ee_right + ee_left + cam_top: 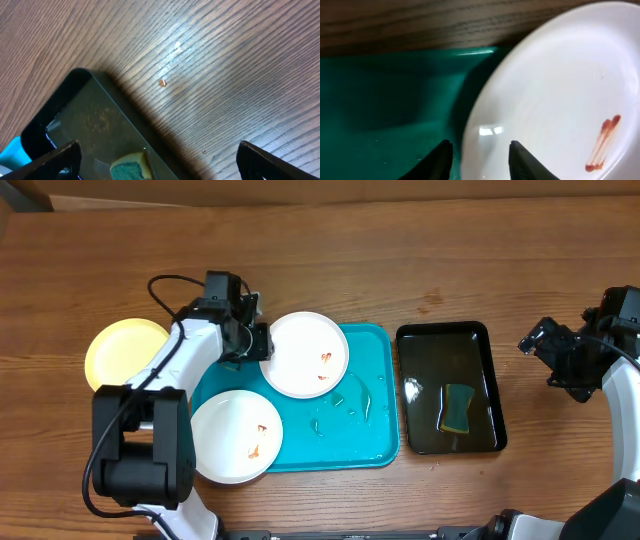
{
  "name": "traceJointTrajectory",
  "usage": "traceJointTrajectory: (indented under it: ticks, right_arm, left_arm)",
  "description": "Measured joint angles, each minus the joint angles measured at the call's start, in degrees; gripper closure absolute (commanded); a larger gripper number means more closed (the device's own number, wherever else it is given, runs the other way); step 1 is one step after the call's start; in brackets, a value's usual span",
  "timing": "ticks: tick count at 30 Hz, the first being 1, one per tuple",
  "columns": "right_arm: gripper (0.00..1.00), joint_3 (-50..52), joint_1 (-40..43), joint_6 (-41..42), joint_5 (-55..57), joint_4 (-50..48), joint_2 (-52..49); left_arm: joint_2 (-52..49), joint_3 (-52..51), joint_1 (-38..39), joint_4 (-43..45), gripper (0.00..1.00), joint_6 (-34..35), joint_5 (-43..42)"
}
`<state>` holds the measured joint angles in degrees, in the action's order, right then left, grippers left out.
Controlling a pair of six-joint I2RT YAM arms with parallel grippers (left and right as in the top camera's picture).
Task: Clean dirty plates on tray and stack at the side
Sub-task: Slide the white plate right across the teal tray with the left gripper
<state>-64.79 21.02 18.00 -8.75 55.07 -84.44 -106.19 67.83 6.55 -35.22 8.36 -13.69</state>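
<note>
A white plate (305, 355) with brown smears lies at the back middle of the turquoise tray (370, 430). My left gripper (262, 342) is at its left rim. In the left wrist view the fingers (437, 160) straddle the rim of this plate (560, 90) over the tray (385, 100), and the left gripper (480, 155) is narrowed, with a sliver of tray showing beside the rim. A second smeared white plate (237, 437) overhangs the tray's front left corner. A pale yellow plate (125, 352) sits on the table to the left. My right gripper (545, 350) (160, 165) hangs wide open and holds nothing.
A glossy black tray (450, 387) (90, 120) stands right of the turquoise one and holds a green-yellow sponge (458, 408) (130, 167). Water drops lie on the turquoise tray's right half. The left arm's base (235, 534) stands at the front left.
</note>
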Motion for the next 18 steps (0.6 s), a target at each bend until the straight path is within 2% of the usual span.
traceJointTrajectory:
  ticks: [1,14,18]
  right_arm:
    - [0.00,0.00,-0.02,-0.02,0.04,-0.04,0.00]
    - [0.00,0.00,0.00,-0.02,0.00,-0.04,0.00]
    - [0.00,0.00,0.00,-0.04,0.04,0.02,0.00]
  left_arm:
    - [0.00,0.00,0.63,-0.07,0.70,0.00,-0.02]
    - [0.00,0.00,6.45,-7.45,0.72,0.00,1.14]
    - [0.00,0.00,7.37,-8.07,0.64,0.00,1.73]
